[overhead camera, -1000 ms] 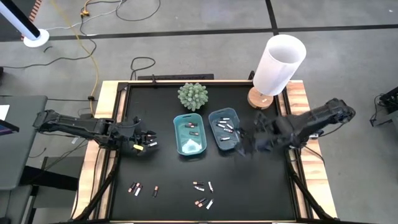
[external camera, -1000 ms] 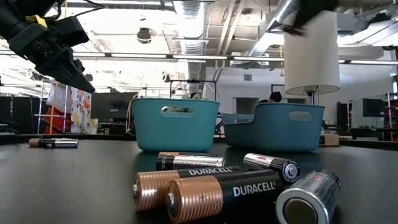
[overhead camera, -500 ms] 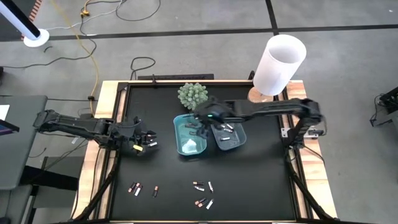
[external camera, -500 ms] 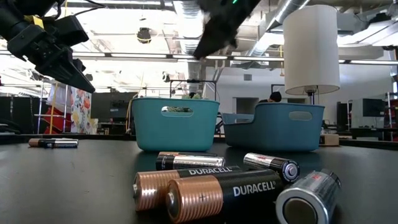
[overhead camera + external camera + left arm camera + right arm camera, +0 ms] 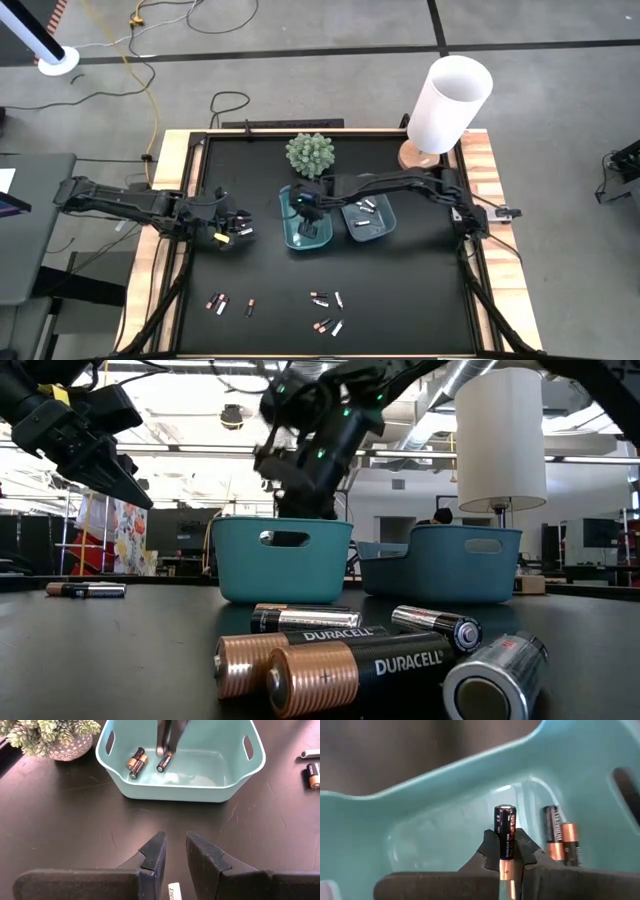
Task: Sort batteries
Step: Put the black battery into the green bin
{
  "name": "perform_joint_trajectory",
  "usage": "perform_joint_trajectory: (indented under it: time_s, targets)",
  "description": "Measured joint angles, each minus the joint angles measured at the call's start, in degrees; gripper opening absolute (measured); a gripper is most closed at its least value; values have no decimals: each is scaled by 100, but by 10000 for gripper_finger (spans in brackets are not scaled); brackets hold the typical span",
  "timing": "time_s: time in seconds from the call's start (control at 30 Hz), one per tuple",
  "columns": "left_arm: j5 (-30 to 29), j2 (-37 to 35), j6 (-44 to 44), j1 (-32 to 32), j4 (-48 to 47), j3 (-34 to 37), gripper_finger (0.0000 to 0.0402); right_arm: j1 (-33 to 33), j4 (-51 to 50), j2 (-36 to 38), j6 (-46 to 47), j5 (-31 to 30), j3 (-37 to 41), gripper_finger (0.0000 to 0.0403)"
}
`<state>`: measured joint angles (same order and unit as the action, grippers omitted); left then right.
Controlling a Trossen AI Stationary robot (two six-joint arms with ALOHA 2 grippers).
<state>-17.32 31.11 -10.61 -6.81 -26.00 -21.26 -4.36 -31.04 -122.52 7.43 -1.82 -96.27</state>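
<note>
Two teal trays stand mid-table. The left tray point(image 5: 292, 238) has two dark, copper-ended batteries point(image 5: 136, 761) on its floor. The right tray point(image 5: 385, 225) holds silvery batteries point(image 5: 362, 205). My right gripper point(image 5: 310, 212) reaches down inside the left tray, shut on a dark copper-ended battery point(image 5: 505, 827). In the low view the tray wall point(image 5: 285, 565) hides its fingertips. My left gripper point(image 5: 175, 855) hovers near the table's left edge, its fingers a narrow gap apart and the gap bare at the tips. Several loose batteries point(image 5: 325, 312) lie near the front edge. My right gripper pinches the battery between its two fingers, on the stretch next to the copper end point(image 5: 505, 857). The black end point(image 5: 505, 812) sticks out past the fingertips. The fingers slant down from the table's right and lie across the battery. Whether its black end point(image 5: 160, 768) touches the tray floor I cannot tell.
A potted succulent point(image 5: 310, 153) stands just behind the left tray, and a white lamp point(image 5: 450, 100) occupies the far right corner. More loose batteries point(image 5: 230, 303) lie at the front left. The dark table top point(image 5: 260, 270) between the trays and the loose batteries is bare.
My right gripper has swung from the table's right side toward the left, passing over the right tray, and has come down into the left tray.
</note>
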Motion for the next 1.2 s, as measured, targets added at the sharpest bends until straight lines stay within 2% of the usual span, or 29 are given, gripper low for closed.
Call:
perform_joint_trajectory:
  time_s: [0.23,0.4,0.5,0.87,1.03,1.2]
  targets:
    - [0,0,32,0,-1,0,70,-2,-509,-597,5,31,-485,15]
    - [0,0,45,0,-4,0,70,2,-545,-607,-82,46,-553,20]
    - [0,0,49,1,-5,0,70,-2,-539,-487,-151,44,-550,42]
    - [0,0,-32,2,-7,0,70,-45,-515,259,-315,42,-556,163]
    - [0,0,-110,2,-9,0,70,-70,-924,297,-299,41,-550,187]
    - [2,0,-23,2,-16,0,70,-26,-1838,654,-1,38,-461,187]
